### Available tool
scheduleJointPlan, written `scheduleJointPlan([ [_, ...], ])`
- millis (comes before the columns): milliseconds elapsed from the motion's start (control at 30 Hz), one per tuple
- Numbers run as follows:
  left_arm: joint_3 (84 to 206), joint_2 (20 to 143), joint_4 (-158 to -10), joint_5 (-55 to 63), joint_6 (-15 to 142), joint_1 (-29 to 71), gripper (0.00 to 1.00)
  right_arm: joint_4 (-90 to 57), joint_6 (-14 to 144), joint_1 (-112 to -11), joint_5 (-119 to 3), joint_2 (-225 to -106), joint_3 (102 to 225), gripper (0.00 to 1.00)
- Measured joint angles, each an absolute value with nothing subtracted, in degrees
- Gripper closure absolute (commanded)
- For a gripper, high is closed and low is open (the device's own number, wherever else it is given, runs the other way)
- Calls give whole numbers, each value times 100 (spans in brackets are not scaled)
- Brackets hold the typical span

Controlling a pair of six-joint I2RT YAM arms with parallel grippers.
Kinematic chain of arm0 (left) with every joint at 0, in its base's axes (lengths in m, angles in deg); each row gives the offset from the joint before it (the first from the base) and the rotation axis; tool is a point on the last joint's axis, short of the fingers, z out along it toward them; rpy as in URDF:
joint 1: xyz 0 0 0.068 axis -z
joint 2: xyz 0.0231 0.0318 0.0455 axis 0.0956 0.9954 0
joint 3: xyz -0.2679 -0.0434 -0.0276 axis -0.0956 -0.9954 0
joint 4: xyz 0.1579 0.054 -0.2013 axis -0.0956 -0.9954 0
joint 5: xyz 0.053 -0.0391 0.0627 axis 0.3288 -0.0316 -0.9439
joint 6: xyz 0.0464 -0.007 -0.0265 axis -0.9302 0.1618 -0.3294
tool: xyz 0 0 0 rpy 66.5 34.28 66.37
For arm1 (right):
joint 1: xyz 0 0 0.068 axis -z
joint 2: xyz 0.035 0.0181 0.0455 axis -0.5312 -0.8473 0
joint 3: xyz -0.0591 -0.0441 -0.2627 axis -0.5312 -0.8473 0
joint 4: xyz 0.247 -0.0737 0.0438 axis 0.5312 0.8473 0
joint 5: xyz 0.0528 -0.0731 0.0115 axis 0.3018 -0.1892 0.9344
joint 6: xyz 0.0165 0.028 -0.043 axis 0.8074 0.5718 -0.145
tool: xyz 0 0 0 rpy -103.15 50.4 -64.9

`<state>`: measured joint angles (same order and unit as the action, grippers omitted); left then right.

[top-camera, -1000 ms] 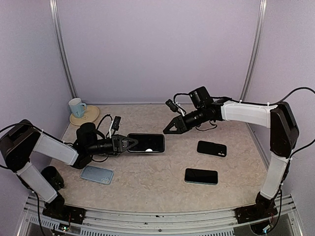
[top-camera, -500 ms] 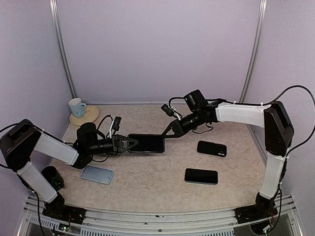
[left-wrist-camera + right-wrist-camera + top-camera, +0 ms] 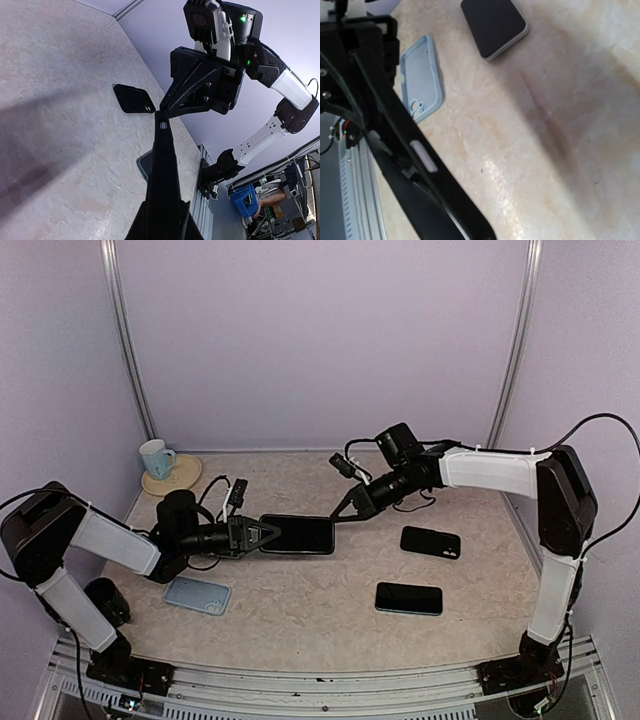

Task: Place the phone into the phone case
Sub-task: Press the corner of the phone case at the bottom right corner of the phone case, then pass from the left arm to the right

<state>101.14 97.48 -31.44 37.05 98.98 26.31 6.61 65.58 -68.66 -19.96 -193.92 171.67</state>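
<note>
Phone [image 3: 297, 534] in left claw [image 3: 270, 532]; right claw [image 3: 336, 517] seemingly touching.

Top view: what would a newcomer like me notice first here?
A dark phone hangs above the middle of the table, pinched at its left end by the left gripper, while the right gripper, shut, sits at its right end. On the table near the left arm lies an empty light blue phone case.
</note>
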Motion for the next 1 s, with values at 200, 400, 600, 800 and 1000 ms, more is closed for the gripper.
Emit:
scheduleJointPlan([
  [200, 10114, 9748, -3107, 3773, 9893, 2613, 100, 655, 6582, -6750, -1860, -19392, 17164, 100],
  [400, 10114, 9748, -3072, 3801, 9865, 2609, 100, 580, 6670, -6547, -1819, -19313, 17029, 100],
  [600, 10120, 9748, -3111, 3801, 9847, 2609, 100, 613, 6558, -6552, -2070, -19069, 17005, 63],
  [800, 10308, 9748, -3452, 3784, 9786, 2609, 100, 652, 5877, -7002, -2868, -18660, 16935, 32],
  [1000, 10496, 9744, -3878, 3753, 9725, 2615, 100, 397, 4873, -7743, -3780, -18186, 16469, 12],
])
